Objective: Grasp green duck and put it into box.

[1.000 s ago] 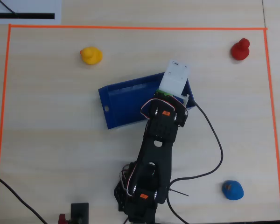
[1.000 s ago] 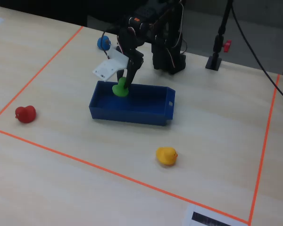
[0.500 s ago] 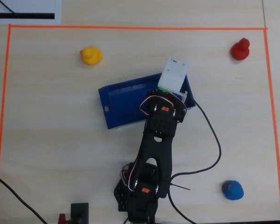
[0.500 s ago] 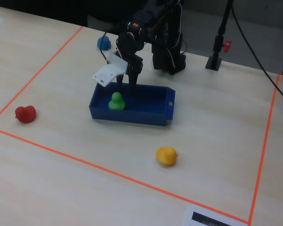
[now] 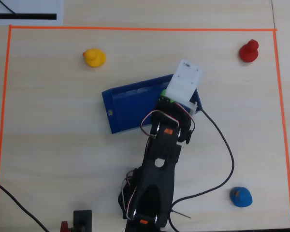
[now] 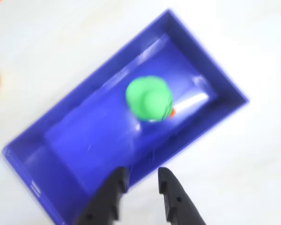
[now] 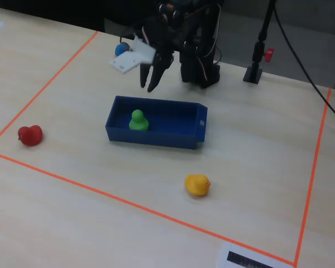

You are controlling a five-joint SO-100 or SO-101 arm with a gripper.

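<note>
Pale wood table [image 7: 257,167] fills my screen, with orange tape [image 7: 128,204] marking a big square on it. I see my arm [image 5: 159,164] reaching from the near edge in the overhead view. Its gripper [image 7: 148,84] hangs above the box's [image 7: 156,137] far wall, fingers [image 6: 171,197] a little apart and holding nothing. My box sits near the middle of the square. My green duck [image 7: 137,120] stands upright inside it, near the left end in the fixed view. Outside the box sit a yellow duck [image 7: 197,185], a red duck [image 7: 30,135] and a blue duck [image 5: 241,196], each well apart.
</note>
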